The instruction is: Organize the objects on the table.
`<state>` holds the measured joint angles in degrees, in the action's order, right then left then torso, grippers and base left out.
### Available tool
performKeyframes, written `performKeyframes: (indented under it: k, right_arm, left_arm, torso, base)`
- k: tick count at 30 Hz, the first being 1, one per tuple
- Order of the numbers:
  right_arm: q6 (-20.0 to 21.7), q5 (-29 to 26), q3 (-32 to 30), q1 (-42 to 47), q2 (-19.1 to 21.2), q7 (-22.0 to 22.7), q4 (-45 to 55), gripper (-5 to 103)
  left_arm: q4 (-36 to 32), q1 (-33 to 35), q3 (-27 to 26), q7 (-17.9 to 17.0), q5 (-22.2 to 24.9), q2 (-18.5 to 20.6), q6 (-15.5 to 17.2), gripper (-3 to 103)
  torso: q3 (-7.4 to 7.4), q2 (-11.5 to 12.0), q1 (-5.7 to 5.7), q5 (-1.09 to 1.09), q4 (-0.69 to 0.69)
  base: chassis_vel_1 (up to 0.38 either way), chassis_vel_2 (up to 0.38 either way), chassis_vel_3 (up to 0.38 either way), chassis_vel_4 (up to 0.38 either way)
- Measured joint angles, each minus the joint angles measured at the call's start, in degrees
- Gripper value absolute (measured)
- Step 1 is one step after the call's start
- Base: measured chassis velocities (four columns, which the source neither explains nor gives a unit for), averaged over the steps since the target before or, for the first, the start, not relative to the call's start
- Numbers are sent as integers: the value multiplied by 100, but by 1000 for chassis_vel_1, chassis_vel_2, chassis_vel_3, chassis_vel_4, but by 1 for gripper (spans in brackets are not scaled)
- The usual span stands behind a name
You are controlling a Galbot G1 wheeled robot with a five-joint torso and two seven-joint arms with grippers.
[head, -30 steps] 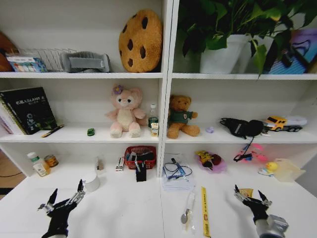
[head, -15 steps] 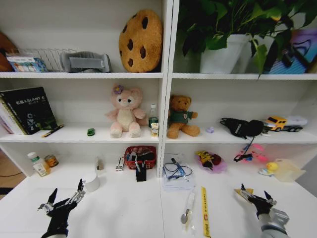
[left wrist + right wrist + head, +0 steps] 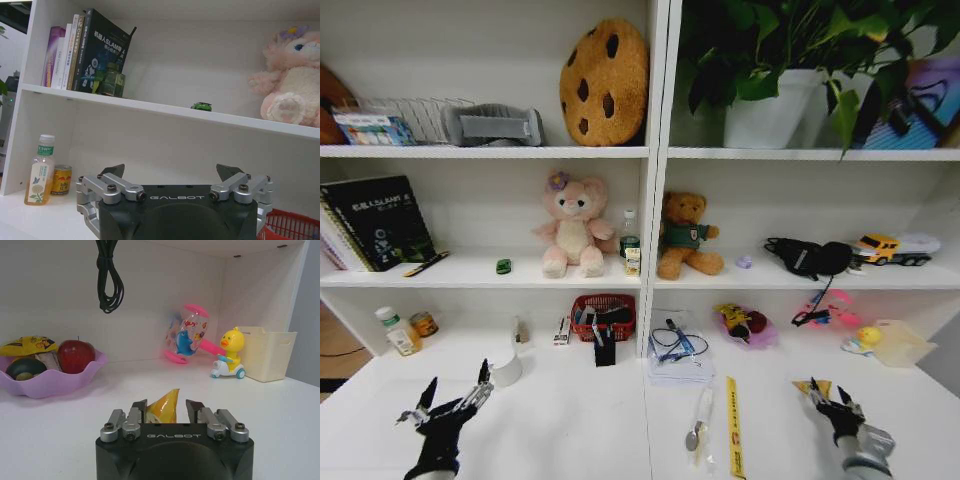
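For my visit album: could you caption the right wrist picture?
Right gripper closing in on a yellow snack packet on the white table, fruit bowl and duck toy behind.

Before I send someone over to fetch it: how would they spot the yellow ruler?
On the white desk below the shelves, look just right of the centre divider. The yellow ruler lies flat, running front to back, right beside a spoon in clear wrap: the only long yellow strip there.

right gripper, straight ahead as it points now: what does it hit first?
Most likely the small yellow-orange wrapped snack, lying on the white table just ahead of the right gripper, between its part-open fingers. Contact can't be judged.
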<state>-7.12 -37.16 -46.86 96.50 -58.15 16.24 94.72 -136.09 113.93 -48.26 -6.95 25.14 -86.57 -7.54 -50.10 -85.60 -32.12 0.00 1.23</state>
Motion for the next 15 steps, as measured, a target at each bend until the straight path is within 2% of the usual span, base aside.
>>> performKeyframes:
  k: [1,2,4,5,8,9,10,11,12,15]
  right_arm:
    - [-18,1,-8,10,-4,0,-2,40]
    - [-18,1,-8,10,-4,0,-2,40]
    - [-44,2,-18,28,-19,1,-4,29]
    - [-44,2,-18,28,-19,1,-4,29]
    - [-59,2,-34,56,-44,1,27,13]
    - [-59,2,-34,56,-44,1,27,13]
    - [-60,2,-39,64,-47,1,52,8]
    - [-60,2,-39,64,-47,1,52,8]
    - [-60,1,-45,70,-48,-1,72,4]
    - [-59,0,-60,80,-47,-3,114,1]
  left_arm:
    - [0,0,0,1,5,2,-2,100]
    - [0,0,0,1,5,2,-2,100]
    - [1,-6,1,1,9,3,-5,100]
    - [1,-6,1,1,9,3,-5,100]
    - [1,-5,3,5,23,7,-11,100]
    - [1,-5,3,5,23,7,-11,100]
    - [2,-3,-3,6,32,14,-16,100]
    - [2,-3,-3,6,32,14,-16,100]
    - [3,-2,-10,8,44,23,-16,100]
    - [5,-5,-19,9,65,34,-17,100]
  torso:
    - [0,0,0,0,0]
    - [0,0,0,0,0]
    - [0,0,0,0,0]
    - [0,0,0,0,0]
    - [0,0,0,0,0]
    - [0,0,0,0,0]
    - [0,0,0,0,0]
    - [0,0,0,0,0]
    - [0,0,0,0,0]
    - [0,0,0,0,0]
  base:
    - [0,0,0,0]
    - [0,0,0,0]
    - [0,0,0,0]
    - [0,0,0,0]
    - [0,0,0,0]
    - [0,0,0,0]
    - [0,0,0,0]
    - [0,0,0,0]
    - [0,0,0,0]
    - [0,0,0,0]
